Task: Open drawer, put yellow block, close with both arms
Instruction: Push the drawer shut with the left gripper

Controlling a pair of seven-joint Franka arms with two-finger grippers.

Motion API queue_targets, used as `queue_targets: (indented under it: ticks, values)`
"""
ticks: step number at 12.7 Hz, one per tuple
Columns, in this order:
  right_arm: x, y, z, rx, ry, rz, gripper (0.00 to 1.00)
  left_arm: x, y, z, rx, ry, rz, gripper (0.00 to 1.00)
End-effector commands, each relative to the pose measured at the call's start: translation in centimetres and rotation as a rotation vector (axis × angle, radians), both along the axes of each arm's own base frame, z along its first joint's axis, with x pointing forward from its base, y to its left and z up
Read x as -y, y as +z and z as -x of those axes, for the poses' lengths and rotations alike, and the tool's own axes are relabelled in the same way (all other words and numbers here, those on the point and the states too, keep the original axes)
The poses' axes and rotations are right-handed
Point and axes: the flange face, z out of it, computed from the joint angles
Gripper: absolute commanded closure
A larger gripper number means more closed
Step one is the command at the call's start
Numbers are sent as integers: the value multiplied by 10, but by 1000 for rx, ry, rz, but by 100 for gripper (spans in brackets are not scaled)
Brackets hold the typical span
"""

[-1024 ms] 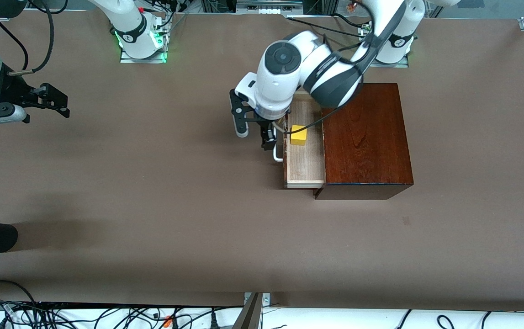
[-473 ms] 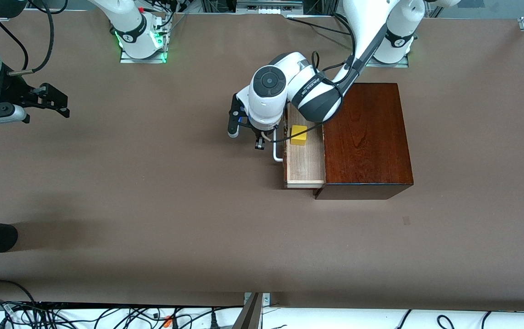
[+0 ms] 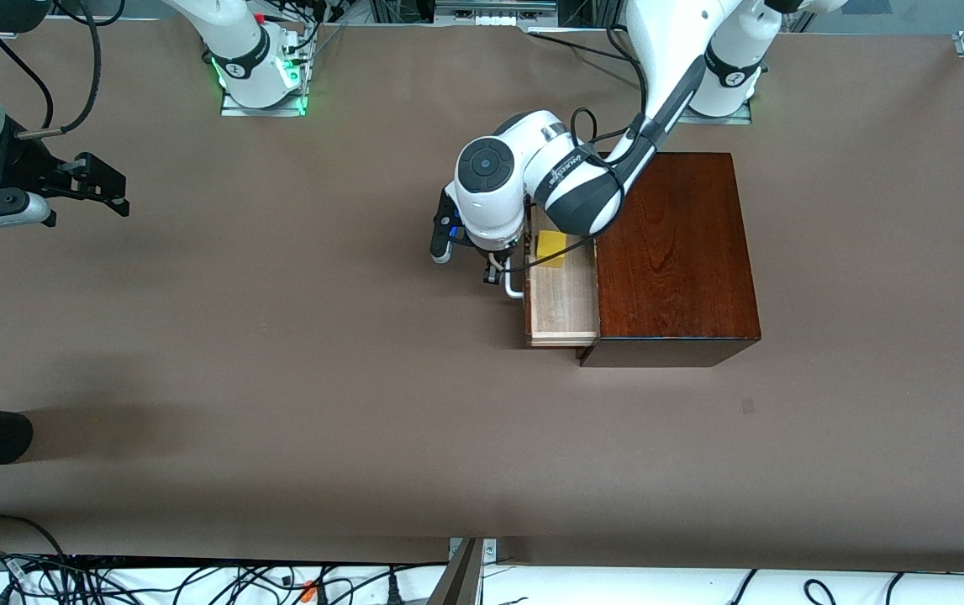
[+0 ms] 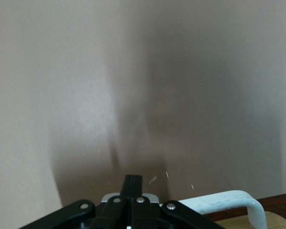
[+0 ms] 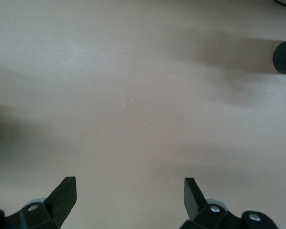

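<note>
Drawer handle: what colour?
White, a U-shaped bar on the drawer front. The handle shows best in the left wrist view, beside the left pincer.

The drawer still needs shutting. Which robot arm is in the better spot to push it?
Probably the left. Its gripper sits right at the white handle of the open drawer, yellow block inside. The right gripper waits at its own end of the table, open.

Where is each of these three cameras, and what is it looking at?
Front: high across the table, facing both arms, drawer, yellow block.
Left wrist: on the left arm, looking past its shut left hand at the table.
Right wrist: on the right arm, open right hand over table.
Shared: front and left wrist show the white handle.
</note>
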Motion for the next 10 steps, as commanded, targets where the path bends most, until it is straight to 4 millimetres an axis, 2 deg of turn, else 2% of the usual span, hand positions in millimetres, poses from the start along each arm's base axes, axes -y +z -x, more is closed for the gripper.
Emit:
queue_targets:
  ticks: [1, 5, 10]
  values:
    - [-4, 5, -2, 9, -6, 2, 0, -28, 6, -11, -25, -14, -118, 99]
    - [-9, 14, -3, 26, 2, 1, 0, -70, 3, -39, -61, -67, -157, 99]
    - [-11, 14, -3, 28, 5, 1, 0, -97, 6, -56, -79, -50, -164, 99]
